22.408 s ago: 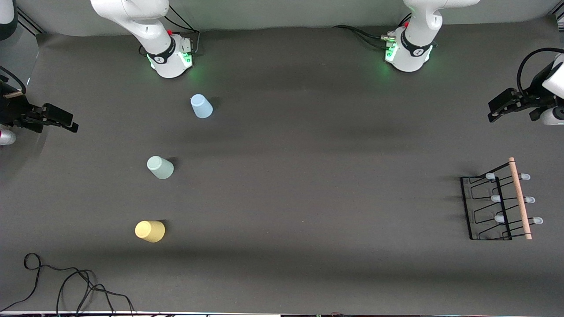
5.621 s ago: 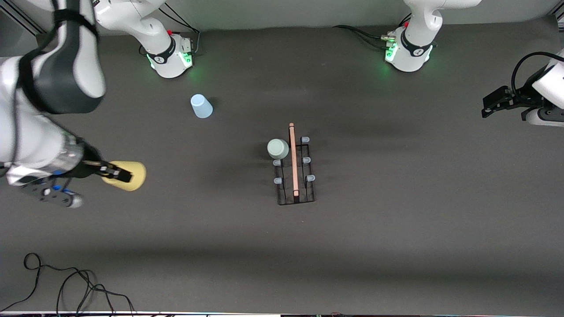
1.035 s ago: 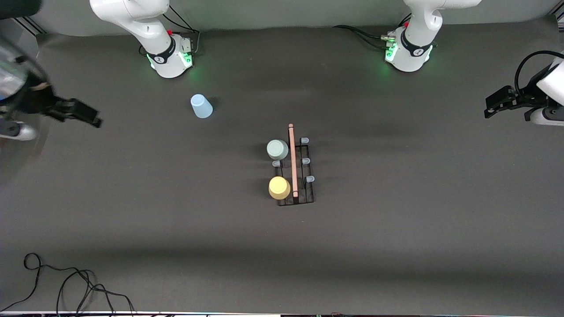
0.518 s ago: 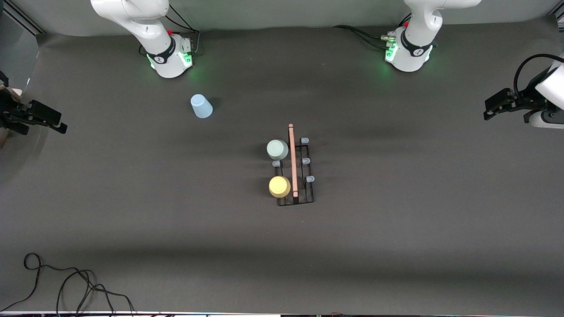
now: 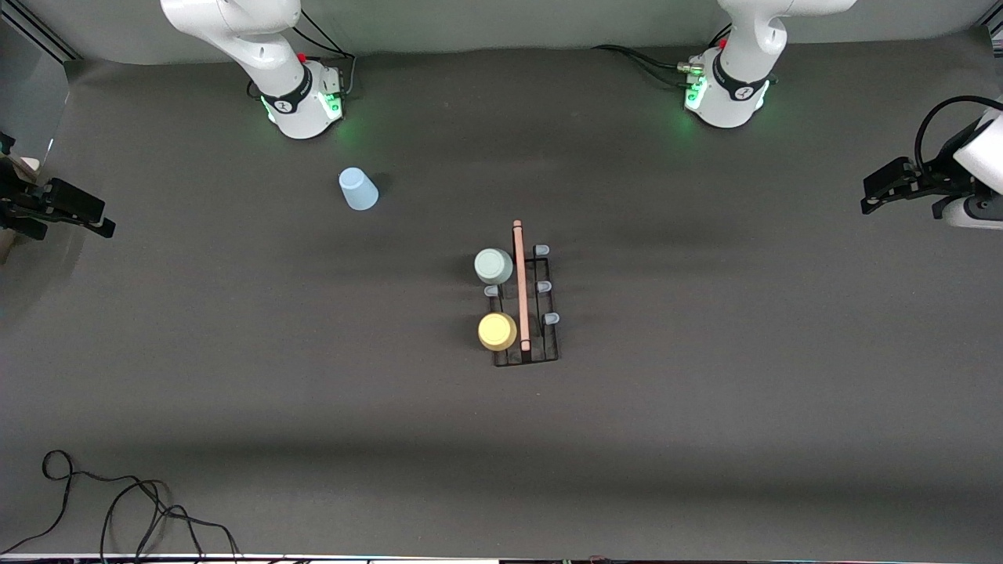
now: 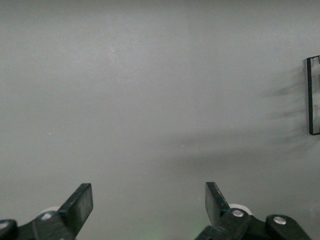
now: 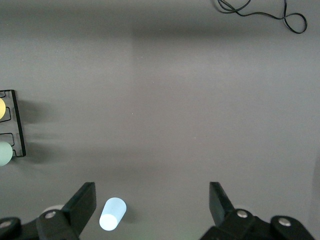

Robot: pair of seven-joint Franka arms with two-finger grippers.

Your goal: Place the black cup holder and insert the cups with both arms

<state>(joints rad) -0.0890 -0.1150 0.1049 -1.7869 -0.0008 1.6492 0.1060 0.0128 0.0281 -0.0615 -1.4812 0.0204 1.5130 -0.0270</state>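
Cut off and covered

Both wrist views clip the black cup holder (image 6: pixel 313 95) at the picture edge; the yellow cup (image 7: pixel 1 109) and mint cup (image 7: pixel 4 153) show as slivers, each apparently hiding a peg.

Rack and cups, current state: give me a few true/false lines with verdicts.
1. The yellow cup sits on the rack. True.
2. The green cup stands on the table beside the rack. False: it sits on the rack, on a peg farther from the front camera than the yellow cup's.
3. The blue cup is off the rack, toward the right arm's end of the table. True.
4. The right gripper is shut on the blue cup. False: it is open and holds nothing.
5. The left gripper is over the rack. False: it is open over bare table at the left arm's end.
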